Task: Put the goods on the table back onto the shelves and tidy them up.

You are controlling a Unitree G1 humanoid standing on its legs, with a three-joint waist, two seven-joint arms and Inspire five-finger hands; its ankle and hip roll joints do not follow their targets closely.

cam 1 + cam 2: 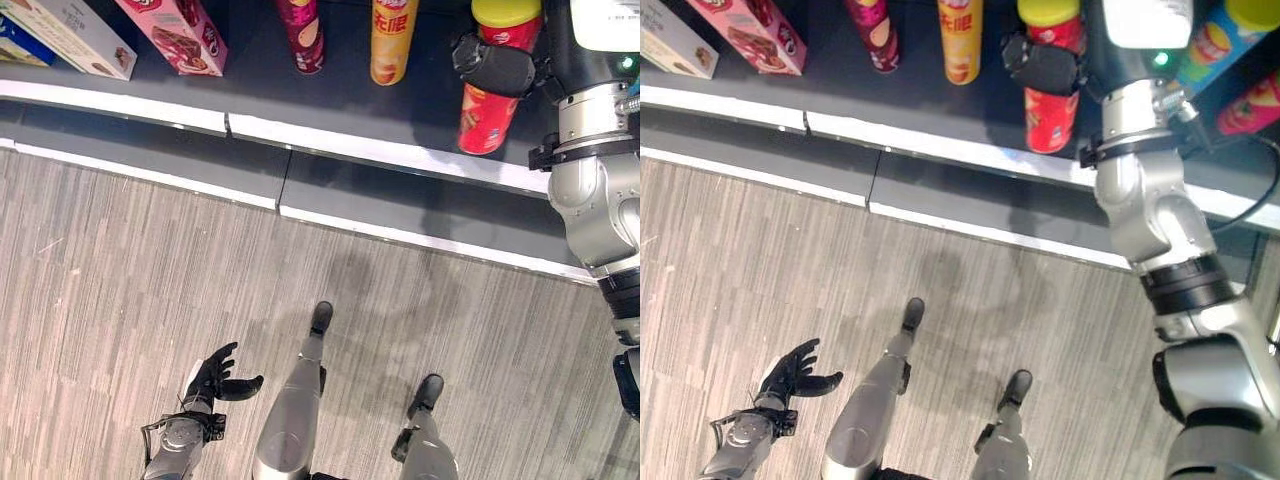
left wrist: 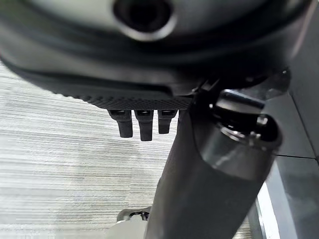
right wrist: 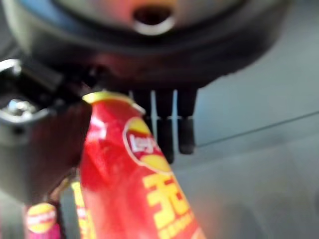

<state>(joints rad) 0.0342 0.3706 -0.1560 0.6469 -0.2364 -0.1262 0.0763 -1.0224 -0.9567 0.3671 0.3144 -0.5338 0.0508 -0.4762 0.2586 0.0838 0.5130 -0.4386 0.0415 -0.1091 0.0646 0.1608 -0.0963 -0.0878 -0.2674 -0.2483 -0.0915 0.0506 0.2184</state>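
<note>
A red chip can (image 1: 487,125) with a yellow lid is held just above the dark shelf (image 1: 330,95), at its right part. My right hand (image 1: 492,65) reaches in from the right and is curled round the can's upper half. In the right wrist view the can (image 3: 144,194) sits between the thumb and the fingers (image 3: 172,129). My left hand (image 1: 215,378) hangs low over the floor at the lower left. Its fingers (image 2: 142,124) are spread and hold nothing.
Left of the red can on the shelf stand a yellow can (image 1: 392,40), a maroon can (image 1: 303,35), a pink box (image 1: 175,35) and a pale box (image 1: 70,35). A blue can (image 1: 1215,45) and a pink can (image 1: 1250,105) lie to the right. A lower shelf ledge (image 1: 400,230) juts out over the wood-pattern floor (image 1: 120,280).
</note>
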